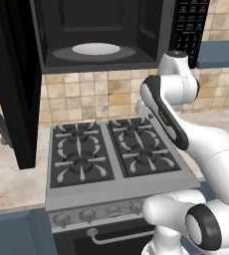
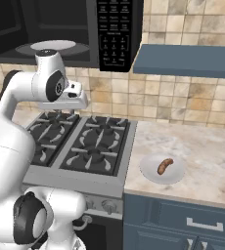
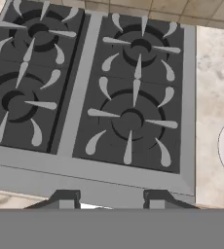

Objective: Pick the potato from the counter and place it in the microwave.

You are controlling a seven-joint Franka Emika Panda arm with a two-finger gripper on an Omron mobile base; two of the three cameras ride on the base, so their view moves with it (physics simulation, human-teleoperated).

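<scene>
From the left base view we see the microwave hanging above the gas stove, its black door swung wide open to the left and reaching down close to the desk. Inside the dark cavity lies the white turntable plate, bare. The keypad panel sits at the microwave's right side. Below, the stove carries 4 burners under dark grates, with a row of knobs along its front edge.

Our white arm rises from the lower right and bends over the right half of the stove. In the right base view the hand hangs above the stove's left burners, under the microwave. The tool shows in the hand view as 2 dark fingertips set well apart, with nothing between them; it is spread wide and holds nothing. It looks straight down at the 4 burners, with the edge of a white plate at the right border.

Further right in the right base view, the beige speckled desk adjoins the stove. On it sits a small white plate, and the brown potato lies on that plate, well apart from the tool. A blue-grey shelf runs along the tiled wall above the desk.
</scene>
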